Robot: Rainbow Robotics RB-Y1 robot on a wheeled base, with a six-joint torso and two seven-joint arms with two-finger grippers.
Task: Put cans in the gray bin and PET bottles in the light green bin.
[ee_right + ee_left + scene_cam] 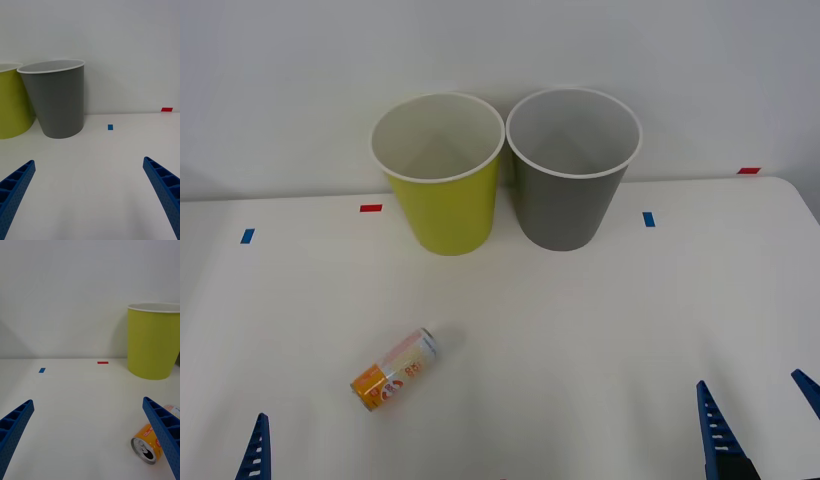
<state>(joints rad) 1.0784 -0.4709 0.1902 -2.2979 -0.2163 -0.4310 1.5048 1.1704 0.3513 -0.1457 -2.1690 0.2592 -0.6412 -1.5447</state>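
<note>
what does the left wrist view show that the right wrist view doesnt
Only the left wrist view: the small orange and white-pink drink can lying on its side on the white table, its silver top facing the camera, and the open left gripper.

Only the right wrist view: the tall round dark gray bin standing upright, and the open right gripper.

Both: the tall round yellow-green bin, the white table, the white wall behind, and small red and blue tape marks on the table.
</note>
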